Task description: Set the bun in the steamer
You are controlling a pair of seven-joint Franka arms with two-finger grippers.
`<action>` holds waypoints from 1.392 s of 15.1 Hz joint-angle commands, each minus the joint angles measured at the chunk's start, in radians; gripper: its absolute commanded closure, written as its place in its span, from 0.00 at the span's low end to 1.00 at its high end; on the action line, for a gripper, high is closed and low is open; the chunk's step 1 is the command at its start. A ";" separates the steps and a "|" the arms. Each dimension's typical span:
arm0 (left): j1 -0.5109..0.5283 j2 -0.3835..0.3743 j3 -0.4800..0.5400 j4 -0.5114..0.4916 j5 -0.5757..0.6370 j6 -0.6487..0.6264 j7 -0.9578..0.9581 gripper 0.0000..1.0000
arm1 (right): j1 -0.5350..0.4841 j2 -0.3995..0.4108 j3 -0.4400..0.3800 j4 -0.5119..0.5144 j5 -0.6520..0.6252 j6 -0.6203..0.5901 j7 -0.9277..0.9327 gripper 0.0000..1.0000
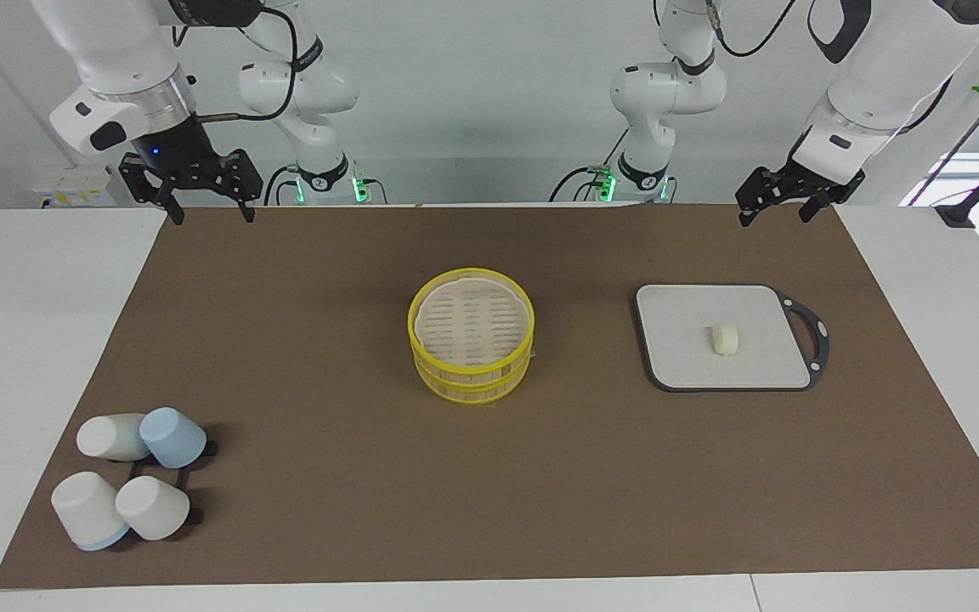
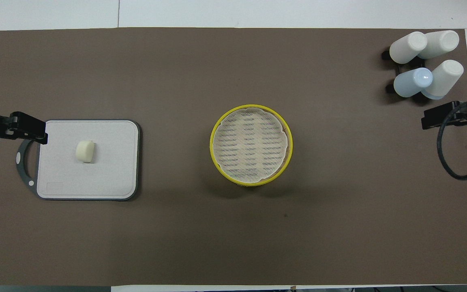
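The bun (image 1: 725, 339) lies on a grey cutting board (image 1: 693, 365) toward the left arm's end of the table; it also shows in the overhead view (image 2: 85, 151). The steamer (image 1: 472, 382) stands at the middle of the mat, with its yellow-rimmed top piece (image 1: 471, 319) sitting on it, pale slatted face up. In the overhead view the top piece (image 2: 250, 144) covers the basket. My left gripper (image 1: 776, 217) hangs open and empty above the mat at the left arm's end, near the board's handle end. My right gripper (image 1: 210, 212) hangs open and empty above the mat at the right arm's end.
Several white and blue cups (image 1: 132, 476) lie tipped on a black rack at the right arm's end, farthest from the robots; they also show in the overhead view (image 2: 424, 61). A brown mat (image 1: 328, 476) covers the table. The board has a dark loop handle (image 1: 817, 331).
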 commanded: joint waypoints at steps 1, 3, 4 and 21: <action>0.009 -0.020 -0.007 -0.011 -0.017 0.021 -0.008 0.00 | -0.012 -0.006 0.006 -0.003 0.004 0.000 -0.018 0.00; 0.011 -0.021 -0.007 -0.013 -0.017 0.021 -0.006 0.00 | -0.012 -0.005 0.006 -0.001 0.009 0.000 -0.016 0.00; 0.009 -0.020 -0.007 -0.013 -0.017 0.021 -0.007 0.00 | -0.010 0.001 0.006 0.005 0.009 0.001 -0.016 0.00; 0.097 -0.068 0.002 -0.686 -0.017 0.737 0.189 0.00 | 0.577 0.558 0.100 0.231 -0.108 0.358 0.760 0.00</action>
